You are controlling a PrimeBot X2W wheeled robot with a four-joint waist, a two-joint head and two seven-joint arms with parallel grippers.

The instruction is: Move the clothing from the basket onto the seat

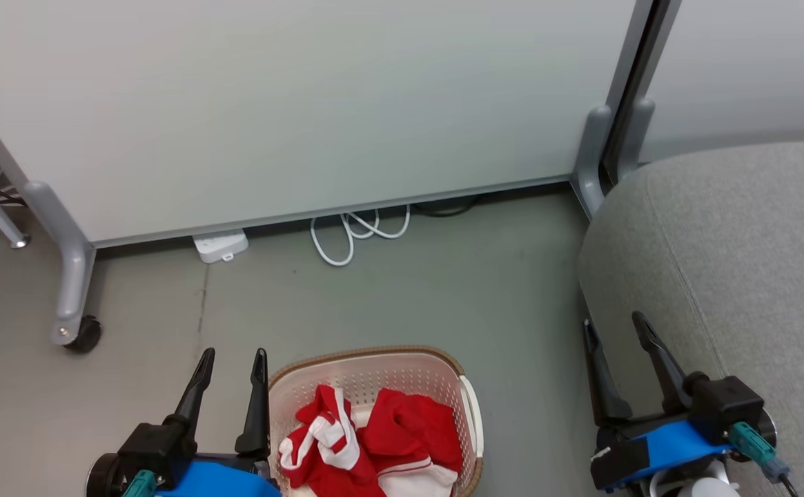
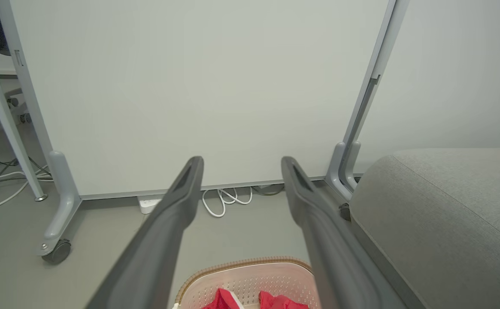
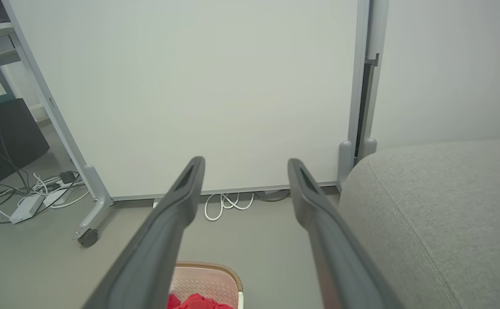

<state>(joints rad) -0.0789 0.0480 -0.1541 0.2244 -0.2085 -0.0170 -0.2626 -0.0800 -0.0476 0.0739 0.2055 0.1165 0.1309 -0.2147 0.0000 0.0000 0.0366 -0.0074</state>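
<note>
My head camera shows the clothing (image 1: 374, 442), two red-and-white garments, heaped in the one basket (image 1: 367, 353) on the floor, with the one grey seat (image 1: 740, 262) off to its right; my right wrist camera adds a dark box (image 3: 9, 133) and loose cables (image 3: 39, 189) past the white panel (image 3: 211, 86). Both grippers are spread wide and empty: left gripper (image 1: 234, 353) just beside the basket's rim, right gripper (image 1: 612, 319) at the seat's edge.
</note>
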